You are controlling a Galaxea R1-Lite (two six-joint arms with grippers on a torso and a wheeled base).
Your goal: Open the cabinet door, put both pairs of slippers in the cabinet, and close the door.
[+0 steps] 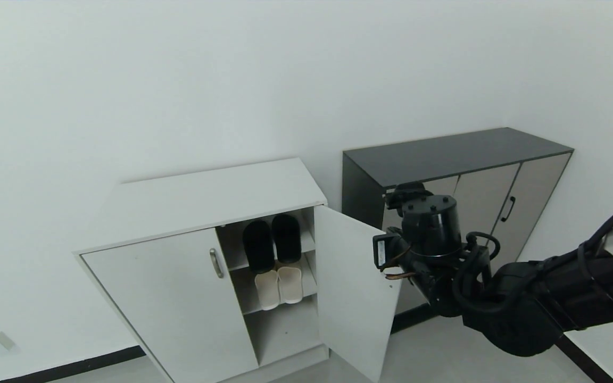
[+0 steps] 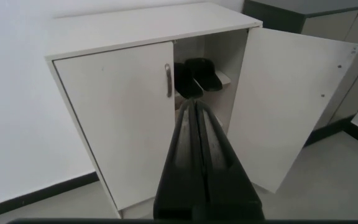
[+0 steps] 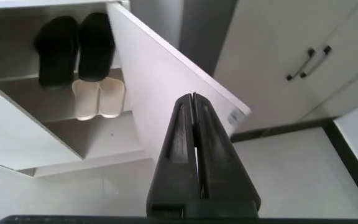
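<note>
No readable text, labels, brands, numbers or signs in any view

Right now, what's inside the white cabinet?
Visible through the open right door: black slippers on the upper shelf, cream slippers on the shelf below. The closed left door hides the other half.
</note>
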